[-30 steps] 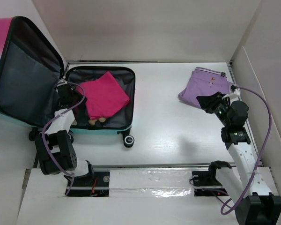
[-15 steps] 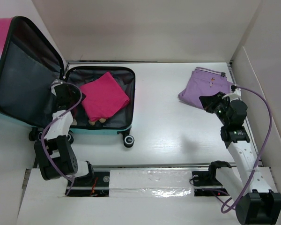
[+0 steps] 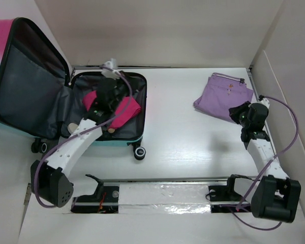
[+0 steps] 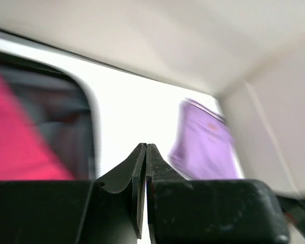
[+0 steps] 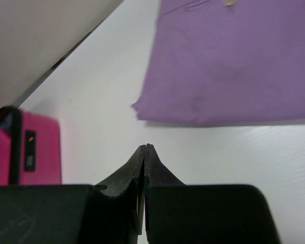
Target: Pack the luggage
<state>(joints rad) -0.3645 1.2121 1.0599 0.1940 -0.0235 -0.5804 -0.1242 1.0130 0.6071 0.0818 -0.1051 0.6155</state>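
Observation:
The luggage [image 3: 20, 76] lies open at the left, pink-to-teal lid raised, its dark-lined base [image 3: 138, 91] flat on the table. A folded pink cloth [image 3: 126, 113] lies in the base. A folded purple cloth [image 3: 221, 94] lies at the far right. My left gripper [image 3: 121, 94] hovers over the base above the pink cloth, shut and empty; its blurred wrist view shows shut jaws [image 4: 146, 148], pink cloth [image 4: 15, 147] and purple cloth [image 4: 206, 140]. My right gripper [image 3: 236, 114] is shut and empty just near of the purple cloth [image 5: 234, 66], tips [image 5: 145, 148] short of its edge.
White walls close in the table at the back and right [image 3: 279, 76]. The suitcase wheel [image 3: 139, 152] sticks out toward the table's near edge. A rail with foil tape [image 3: 162, 195] runs along the near edge. The pink shell shows far left in the right wrist view [image 5: 38, 147].
My left arm has swung from the suitcase's left edge up and right, over the base and the pink cloth. My right gripper has shifted slightly right, beside the purple cloth.

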